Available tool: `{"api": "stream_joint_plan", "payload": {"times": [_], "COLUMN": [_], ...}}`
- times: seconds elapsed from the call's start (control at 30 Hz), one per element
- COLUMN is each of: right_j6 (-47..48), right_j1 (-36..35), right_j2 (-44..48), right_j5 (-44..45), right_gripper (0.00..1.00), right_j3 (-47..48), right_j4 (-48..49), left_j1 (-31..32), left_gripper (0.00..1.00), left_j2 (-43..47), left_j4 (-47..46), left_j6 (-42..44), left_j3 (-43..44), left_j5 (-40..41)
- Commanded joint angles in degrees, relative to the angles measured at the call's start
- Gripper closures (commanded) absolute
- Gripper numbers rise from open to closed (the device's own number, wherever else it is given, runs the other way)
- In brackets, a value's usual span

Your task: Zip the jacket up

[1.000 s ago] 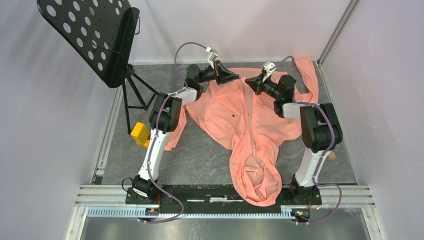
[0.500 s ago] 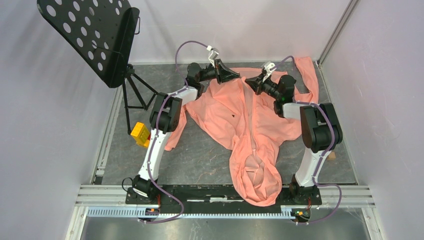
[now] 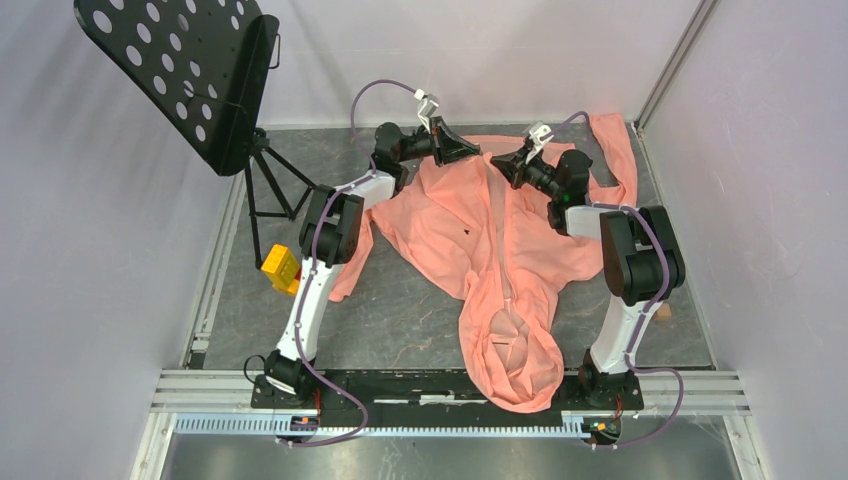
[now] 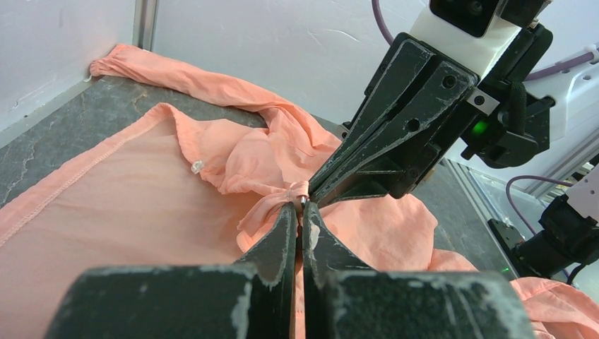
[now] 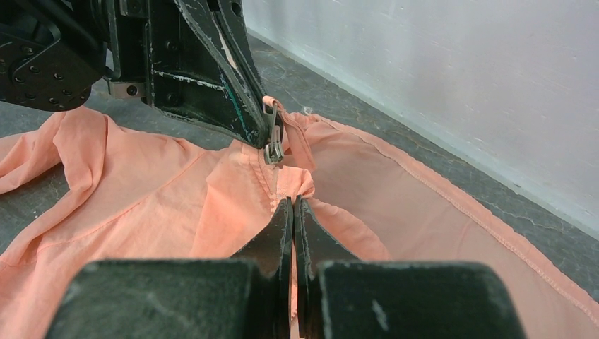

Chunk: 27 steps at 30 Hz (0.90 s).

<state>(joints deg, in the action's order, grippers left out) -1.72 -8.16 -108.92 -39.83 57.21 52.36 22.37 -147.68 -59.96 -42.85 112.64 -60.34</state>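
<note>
The salmon-pink jacket (image 3: 480, 240) lies flat, hood toward the near edge and hem at the far wall, with a small dark mark (image 3: 466, 232). Both grippers meet at the far end of its central zipper strip (image 3: 497, 235). My left gripper (image 3: 472, 152) is shut on the metal zipper pull (image 5: 273, 145) and a pinch of fabric, as the left wrist view (image 4: 302, 207) also shows. My right gripper (image 3: 500, 166) faces it, shut on the fabric at the zipper strip (image 5: 293, 203), just below the pull. The two sets of fingertips almost touch.
A black perforated music stand (image 3: 180, 70) on a tripod (image 3: 268, 190) stands at the back left. A yellow block (image 3: 281, 267) lies by the left arm and a wooden block (image 3: 663, 311) by the right arm. Walls close in at the back and sides.
My left arm's wrist has shifted slightly toward the far wall. The jacket and the right arm have hardly moved.
</note>
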Motion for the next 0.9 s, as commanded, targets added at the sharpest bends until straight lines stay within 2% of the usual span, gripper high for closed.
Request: {"api": "stream_joint_plan", "payload": {"times": [0.0,0.87], "right_j6": [-0.57,-3.37], "right_j1": [-0.22,0.11], "right_j2": [0.03,0.34], "right_j5": [0.66,-0.07], "right_gripper": [1.00,1.00], "right_j3": [1.00,0.27], "right_j4": [3.01,6.70], "left_j1": [0.26,0.44], "left_gripper": [0.98,0.98], "left_j2": [1.23,0.55], "left_j4": [-0.50,0.90], "left_j6": [-0.36,-0.30], "left_j3": [2.49,3.73], "left_j5": [-1.09,-1.63]}}
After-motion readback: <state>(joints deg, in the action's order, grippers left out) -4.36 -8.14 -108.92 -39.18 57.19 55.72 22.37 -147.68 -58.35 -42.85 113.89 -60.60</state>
